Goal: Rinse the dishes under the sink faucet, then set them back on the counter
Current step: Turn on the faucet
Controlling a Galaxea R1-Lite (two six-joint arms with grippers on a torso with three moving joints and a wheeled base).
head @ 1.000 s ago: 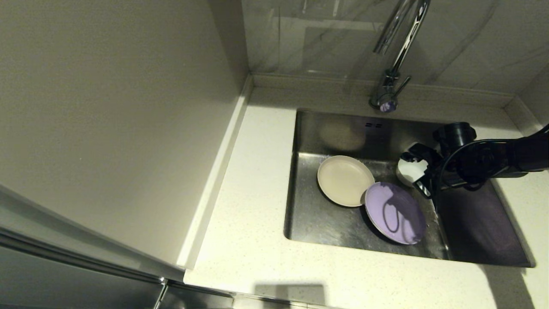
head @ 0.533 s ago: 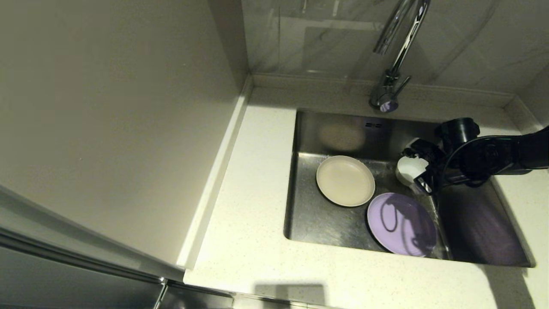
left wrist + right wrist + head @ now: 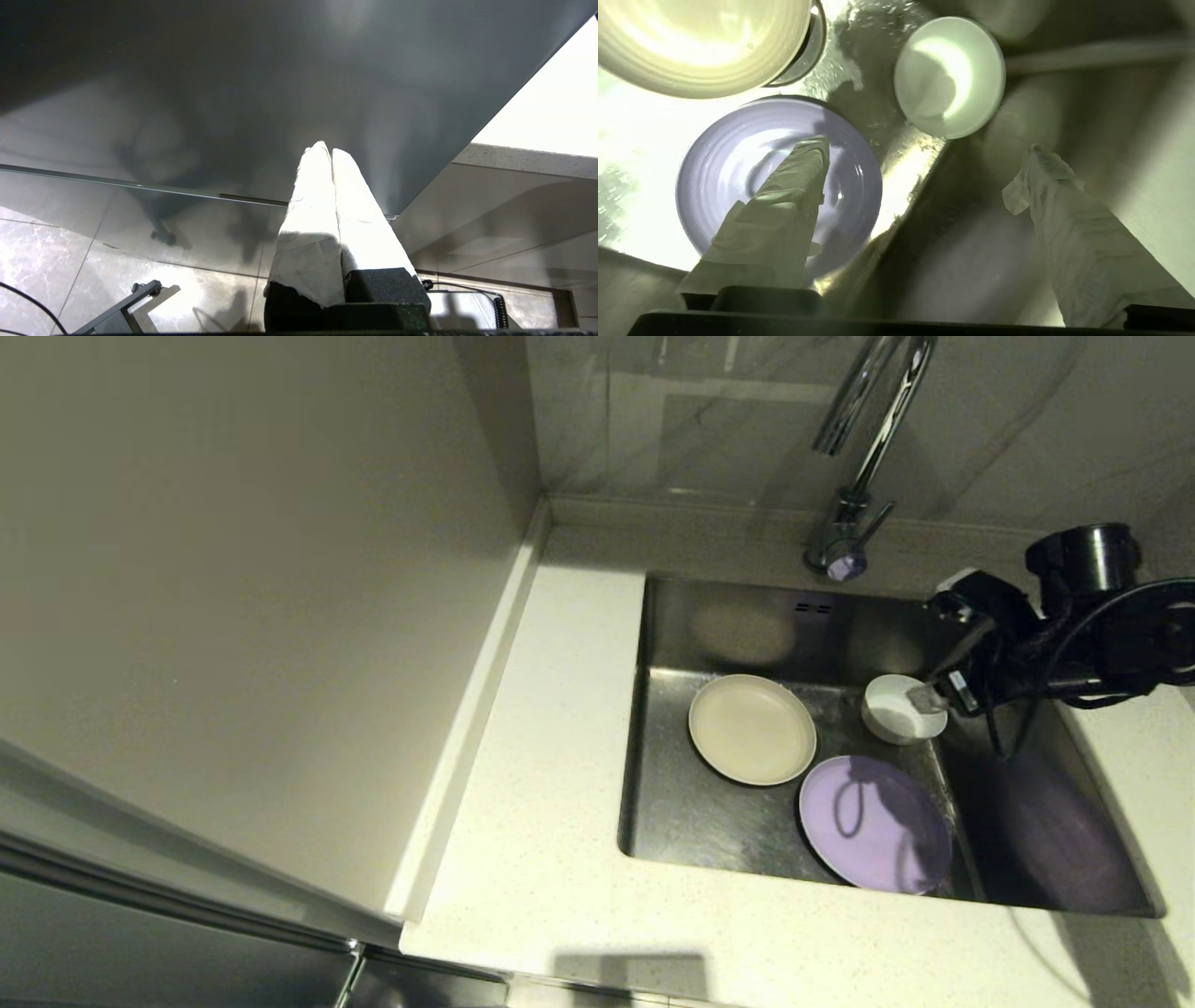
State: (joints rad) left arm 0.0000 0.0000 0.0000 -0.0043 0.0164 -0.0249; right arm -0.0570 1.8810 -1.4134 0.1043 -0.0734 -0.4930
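right hand spread empty above bowl

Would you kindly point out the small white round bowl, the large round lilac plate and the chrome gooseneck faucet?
small white round bowl (image 3: 898, 709): head view, inner floor.
large round lilac plate (image 3: 875, 823): head view, centre of face.
chrome gooseneck faucet (image 3: 843, 537): head view, lower stem above base.

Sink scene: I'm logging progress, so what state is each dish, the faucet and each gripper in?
Lilac plate: flat on the sink floor.
Cream plate: flat on the floor, apart from the lilac one.
White bowl: upright, unheld.
Faucet: no water seen running.
Right gripper: open, empty, above the sink.
Left gripper: shut, parked away.
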